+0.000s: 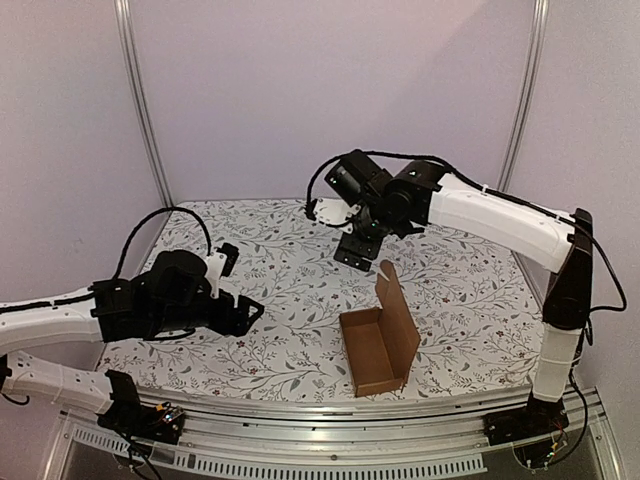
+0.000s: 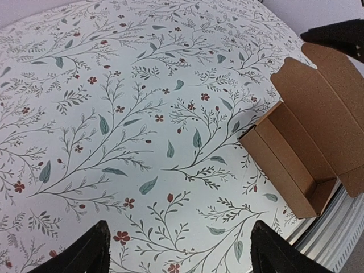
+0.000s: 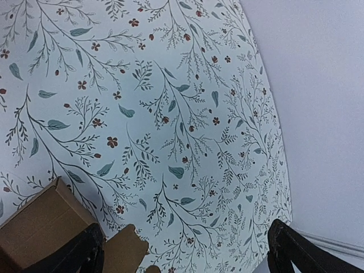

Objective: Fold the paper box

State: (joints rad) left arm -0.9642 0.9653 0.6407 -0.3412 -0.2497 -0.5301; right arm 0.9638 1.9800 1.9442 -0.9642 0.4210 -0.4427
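The paper box (image 1: 378,345) is plain brown cardboard, a small elongated box near the table's front edge, right of centre. Its body is formed and its lid stands upright along the right side. It also shows in the left wrist view (image 2: 307,142) at the right and in the right wrist view (image 3: 40,227) at the bottom left. My left gripper (image 1: 240,285) is open and empty, left of the box and apart from it. My right gripper (image 1: 352,248) is open and empty, hanging above the table behind the box.
The table (image 1: 280,260) has a white cloth with a printed leaf and flower pattern. A metal rail (image 1: 330,415) runs along the front edge just below the box. White walls and two metal posts stand behind.
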